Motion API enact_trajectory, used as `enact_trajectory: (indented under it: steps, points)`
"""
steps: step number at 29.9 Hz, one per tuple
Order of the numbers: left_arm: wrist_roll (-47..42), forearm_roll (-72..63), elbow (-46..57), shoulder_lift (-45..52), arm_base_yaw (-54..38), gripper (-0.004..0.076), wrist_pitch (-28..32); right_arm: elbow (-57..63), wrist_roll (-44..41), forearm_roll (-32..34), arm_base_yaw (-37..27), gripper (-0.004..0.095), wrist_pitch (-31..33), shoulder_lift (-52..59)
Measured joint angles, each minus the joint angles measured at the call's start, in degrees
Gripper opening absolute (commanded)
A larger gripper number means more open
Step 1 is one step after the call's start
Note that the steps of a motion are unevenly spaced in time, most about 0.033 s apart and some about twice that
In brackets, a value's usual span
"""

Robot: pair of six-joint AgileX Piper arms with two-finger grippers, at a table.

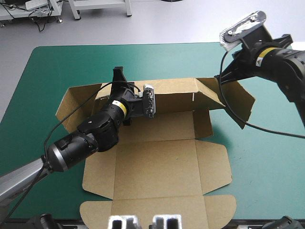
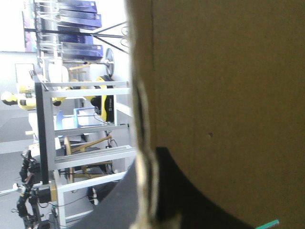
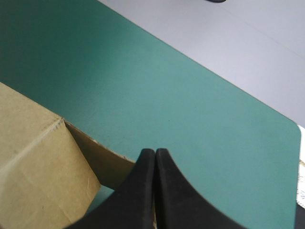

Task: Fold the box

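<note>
- Nearest, the box (image 1: 157, 162) has its lid panel lying flat, rounded tabs spread, brown board on the teal-green cover (image 1: 271, 162).
- Beyond that panel, the box's long far wall stands raised, with end flaps angling outward at both ends.
- Now the left gripper (image 1: 118, 72): it sits at that wall's left part, black fingers all but closed with the board's edge between them.
- And the right gripper (image 3: 155, 152) hangs empty above the box's far right flap, fingers pressed together into one point.

From above and behind, down over the table (image 1: 57, 62); from 2 wrists, hard against the box (image 1: 157, 162) shared by all 3, left facing roomward, right toward the far corner.
</note>
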State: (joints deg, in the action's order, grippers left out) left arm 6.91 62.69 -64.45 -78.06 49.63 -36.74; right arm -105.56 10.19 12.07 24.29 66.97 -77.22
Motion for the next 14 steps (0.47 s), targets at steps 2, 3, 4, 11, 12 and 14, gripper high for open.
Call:
enact_trajectory:
  steps: [2,3,4,11,12,14]
  points:
    - [-6.1,6.2,3.5,0.9,0.0,-0.001,1.8,0.0,1.0,-3.5,-1.9,-0.0024,-1.0,-2.4]
    - [-8.6,8.3,5.0,1.0,0.0,-0.001,2.1,0.0,1.6,-5.1,-2.9,-0.0025,-1.7,-3.6]
    - [-11.4,10.6,6.1,1.1,0.0,-0.001,2.5,0.0,2.4,-7.3,-4.2,-0.0025,-2.5,-4.8]
    - [-19.8,16.0,8.3,1.1,0.0,-0.001,3.5,-3.9,9.1,-21.7,-13.0,-0.0025,-1.4,-15.2]
    - [-20.1,16.6,8.3,1.1,0.0,-0.001,3.5,-4.7,9.6,-23.2,-13.8,-0.0025,-0.9,-16.5]
    - [-20.4,17.3,8.3,1.1,0.0,-0.001,3.5,-5.9,10.1,-25.9,-15.5,-0.0025,-0.8,-19.7]
